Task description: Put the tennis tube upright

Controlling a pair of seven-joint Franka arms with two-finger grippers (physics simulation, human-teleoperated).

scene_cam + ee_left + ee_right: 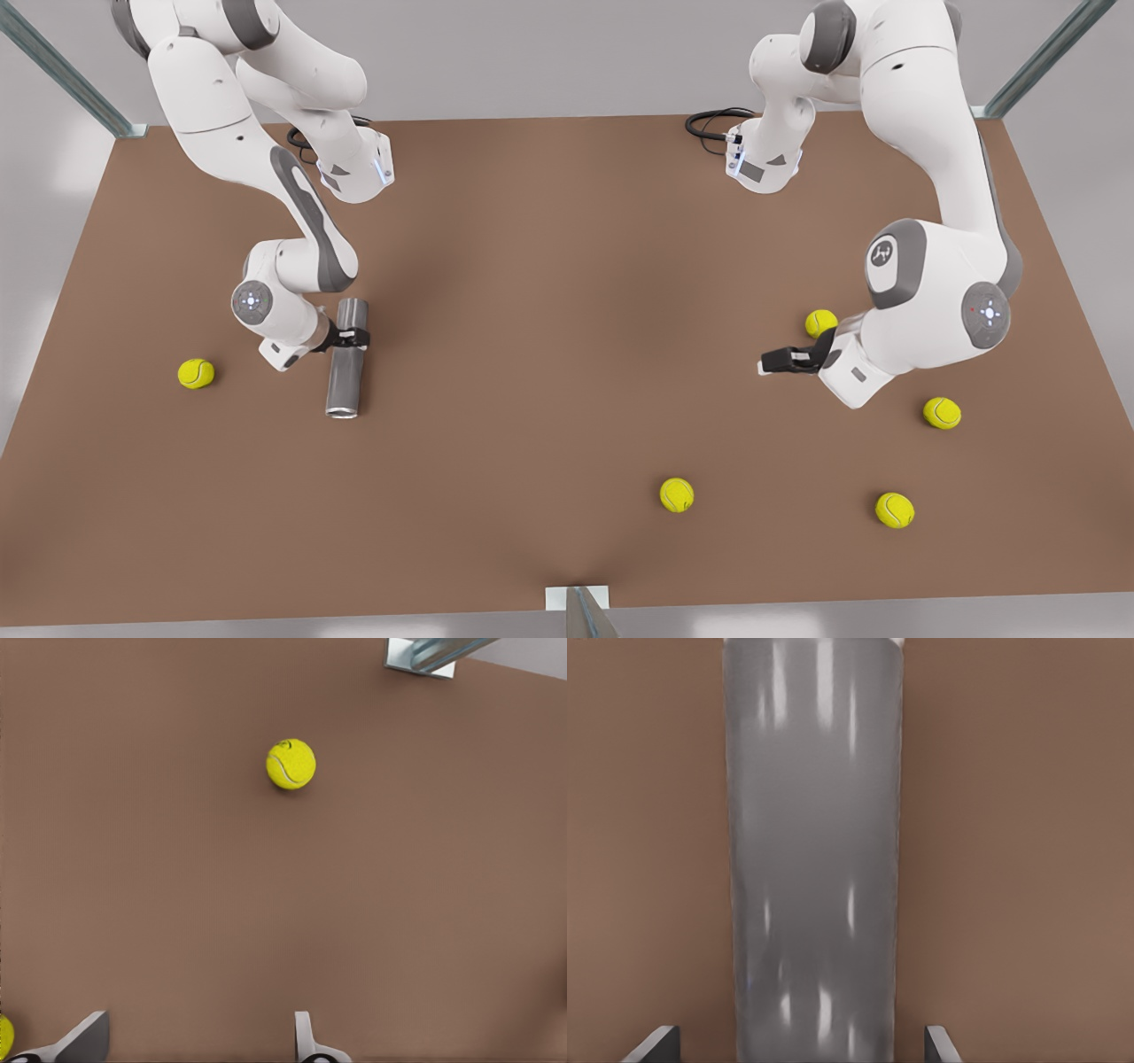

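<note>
The tennis tube (346,359) lies flat on the brown surface (549,354), over at the front view's left, its long axis running toward and away from that camera with the rimmed end nearest the viewer. The right gripper (352,338) is down on it, roughly mid-length, straddling the cylinder crosswise. In the right wrist view the tube (815,850) runs straight out between the two fingertips (656,1043), one on each side; they sit spread with brown surface visible between each tip and the tube's wall, so it reads as open around the tube and not yet pinching. That is the relation everything turns on: the jaws stand across the long axis, so closing here should catch the round body, and tipping it up would then need the wrist to swing the tube through a quarter turn onto one end. A smooth metallic wall could slip during that rotation. Over at the front view's right, the left gripper (780,361) waits high above the surface, fingers (306,1036) spread and holding nothing, a tennis ball (291,764) lying out ahead of it. It is well apart from the tube, so the right arm is clearly the one in position.
</note>
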